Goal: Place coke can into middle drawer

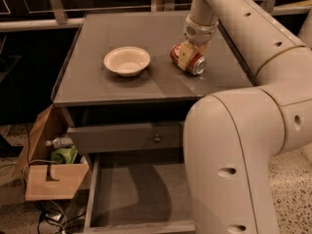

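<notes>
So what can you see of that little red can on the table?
The small red soda can with silver metal ends lies on its side on the dark grey tabletop, one shiny end turned toward the camera. The robot's gripper is down over its middle, hiding part of it. In the camera view it sits right of the pale round bowl, apart from it.
</notes>
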Robot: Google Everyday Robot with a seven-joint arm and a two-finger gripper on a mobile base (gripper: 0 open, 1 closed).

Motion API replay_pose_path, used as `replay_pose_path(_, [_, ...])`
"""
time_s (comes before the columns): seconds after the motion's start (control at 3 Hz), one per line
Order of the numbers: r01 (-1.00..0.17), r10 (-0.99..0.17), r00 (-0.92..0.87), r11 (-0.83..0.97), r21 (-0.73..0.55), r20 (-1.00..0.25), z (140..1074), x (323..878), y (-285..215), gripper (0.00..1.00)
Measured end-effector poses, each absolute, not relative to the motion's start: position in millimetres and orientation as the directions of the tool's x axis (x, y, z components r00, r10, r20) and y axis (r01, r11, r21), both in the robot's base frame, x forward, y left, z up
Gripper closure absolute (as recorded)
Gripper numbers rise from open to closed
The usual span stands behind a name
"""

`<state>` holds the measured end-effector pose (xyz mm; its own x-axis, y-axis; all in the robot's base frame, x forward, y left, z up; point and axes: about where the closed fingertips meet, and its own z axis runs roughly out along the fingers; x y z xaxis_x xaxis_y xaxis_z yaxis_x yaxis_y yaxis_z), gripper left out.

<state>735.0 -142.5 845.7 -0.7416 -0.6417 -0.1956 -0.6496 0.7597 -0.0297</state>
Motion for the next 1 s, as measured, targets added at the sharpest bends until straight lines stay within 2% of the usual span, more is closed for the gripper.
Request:
replay_pose_path(0.33, [-0.675,-0.658,-0.712,0.738,-0.020,-0.245,852.3,735.5,-143.4,1.00])
replay_pose_path(0.67, [-0.698,-0.664,-0.684,0.716,0.005,-0.303,865.0,728.3,-155.3,1.00])
replay_pose_path(1.0, [-0.725,-0.671,-0.645,0.688,0.017,-0.364,885.4,701.6,-196.8,1.00])
